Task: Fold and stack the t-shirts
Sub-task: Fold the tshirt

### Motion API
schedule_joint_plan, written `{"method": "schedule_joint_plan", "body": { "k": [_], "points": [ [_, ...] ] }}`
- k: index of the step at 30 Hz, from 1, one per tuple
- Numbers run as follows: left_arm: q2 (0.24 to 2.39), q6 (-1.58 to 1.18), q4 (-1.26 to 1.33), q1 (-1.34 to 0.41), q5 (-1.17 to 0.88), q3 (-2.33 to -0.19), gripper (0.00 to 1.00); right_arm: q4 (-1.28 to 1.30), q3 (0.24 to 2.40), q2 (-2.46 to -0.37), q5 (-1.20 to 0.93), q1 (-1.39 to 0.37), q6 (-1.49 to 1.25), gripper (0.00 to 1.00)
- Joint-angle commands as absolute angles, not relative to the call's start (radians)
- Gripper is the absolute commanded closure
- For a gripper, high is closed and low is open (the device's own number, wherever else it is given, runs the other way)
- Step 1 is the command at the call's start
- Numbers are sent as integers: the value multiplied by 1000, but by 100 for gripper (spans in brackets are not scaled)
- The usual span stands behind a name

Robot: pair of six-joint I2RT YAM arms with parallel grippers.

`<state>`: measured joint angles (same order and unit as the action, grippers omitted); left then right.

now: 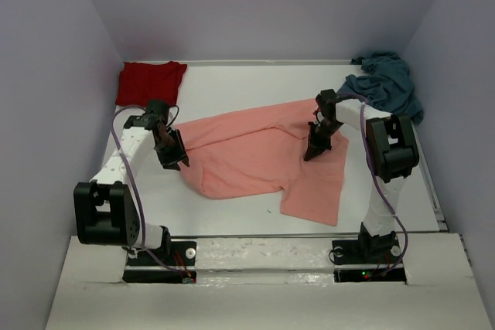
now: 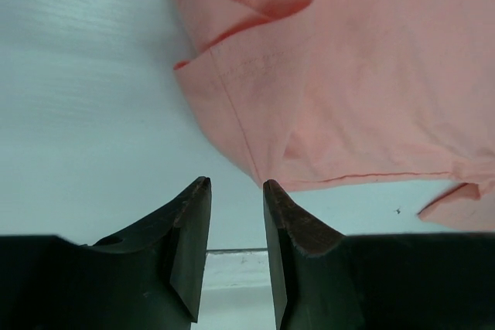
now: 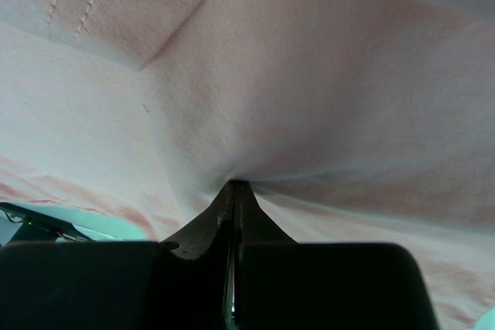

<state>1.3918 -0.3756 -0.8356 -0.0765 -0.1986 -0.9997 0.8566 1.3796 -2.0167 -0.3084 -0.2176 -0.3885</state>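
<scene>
A salmon-pink t-shirt lies spread and rumpled across the middle of the table. My left gripper hovers at its left edge. In the left wrist view the left gripper is open with nothing between its fingers, and a hemmed corner of the salmon-pink t-shirt lies just beyond the right fingertip. My right gripper stands on the shirt's right part. Seen from the right wrist, the right gripper is shut on a pinch of pink cloth, which puckers toward the tips.
A dark red t-shirt lies folded at the back left corner. A teal-blue t-shirt sits crumpled at the back right corner against the wall. Pale walls enclose the white table on three sides.
</scene>
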Motion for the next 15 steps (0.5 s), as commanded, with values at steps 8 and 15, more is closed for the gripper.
{"method": "schedule_joint_plan", "body": {
  "k": [8, 15],
  "points": [
    [1457, -236, -712, -71, -97, -1149, 44, 802, 1381, -2056, -213, -225, -362, 100],
    [1549, -198, -684, -69, -150, -1106, 43, 804, 1385, -2054, -215, -225, -364, 100]
  ]
}}
